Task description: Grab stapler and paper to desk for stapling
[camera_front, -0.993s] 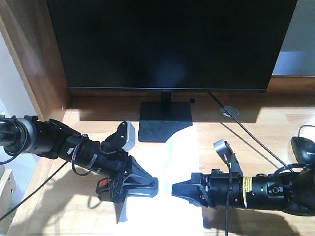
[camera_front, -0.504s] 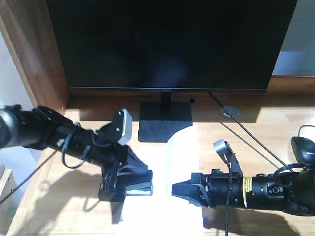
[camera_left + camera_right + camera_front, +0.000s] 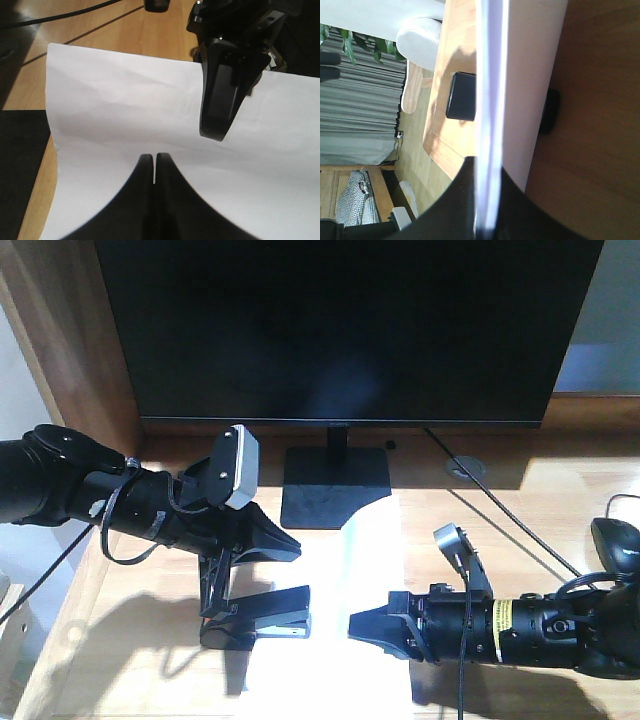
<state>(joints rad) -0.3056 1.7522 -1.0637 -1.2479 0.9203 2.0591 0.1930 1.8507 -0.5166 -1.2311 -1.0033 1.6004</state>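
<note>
Stapler parked on the paper, left gripper off it — right gripper pinching the sheet.

You can see the stapler (image 3: 258,615) resting on the paper's (image 3: 345,640) left edge on the desk (image 3: 520,530); your left gripper (image 3: 285,548) hangs above it, fingers pressed together on nothing. Your right gripper (image 3: 362,626) is clamped on the sheet's edge — before the monitor (image 3: 340,330).

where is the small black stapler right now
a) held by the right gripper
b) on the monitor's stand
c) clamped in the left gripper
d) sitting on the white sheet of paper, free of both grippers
d: the small black stapler rests on the white sheet of paper, the left gripper raised above it and shut empty.
</note>
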